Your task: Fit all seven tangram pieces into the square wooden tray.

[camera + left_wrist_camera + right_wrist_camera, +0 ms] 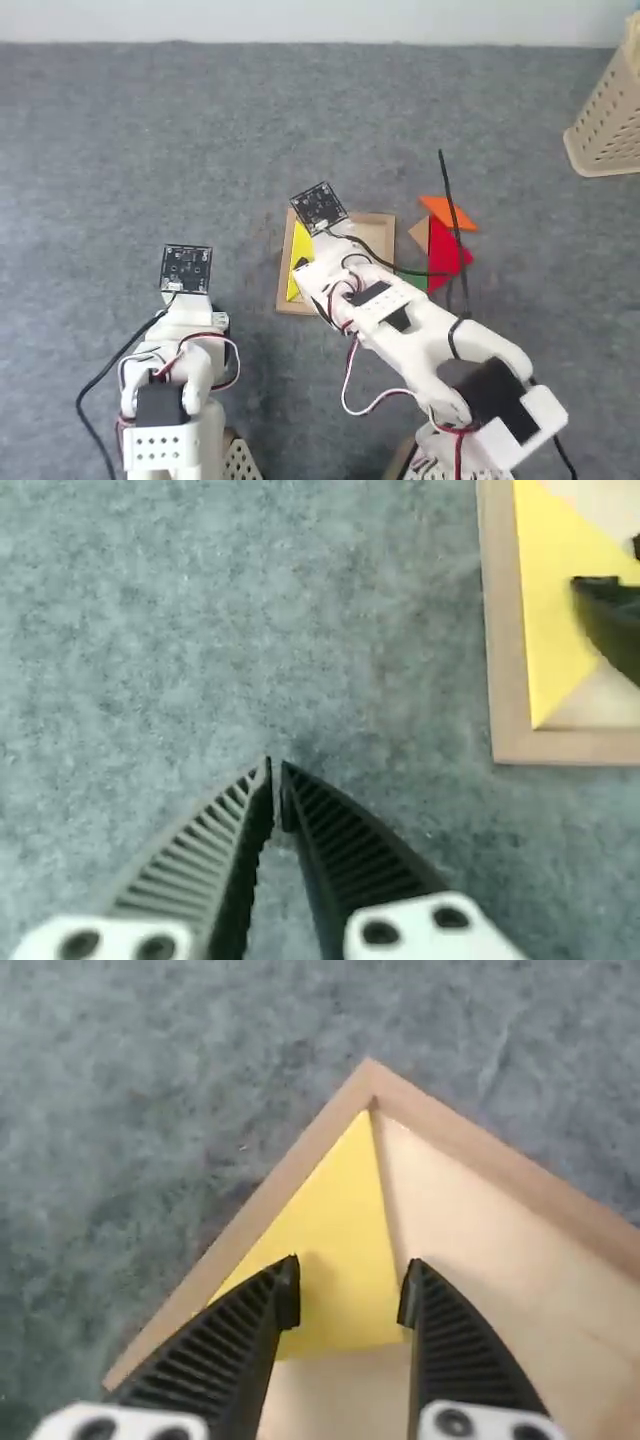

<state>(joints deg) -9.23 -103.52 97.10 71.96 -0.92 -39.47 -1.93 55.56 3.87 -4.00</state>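
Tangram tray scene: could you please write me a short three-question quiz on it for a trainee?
1. True or false: the yellow triangle lies inside the wooden tray, along one whole side.
2. Pick one. The left gripper is: A) open over the wooden tray; B) shut over the grey carpet; C) shut on the yellow triangle.
3. Fill the gap: the right gripper hangs ___ above the yellow triangle, one finger just past its edge.

Key: 1 true; 2 B; 3 open.
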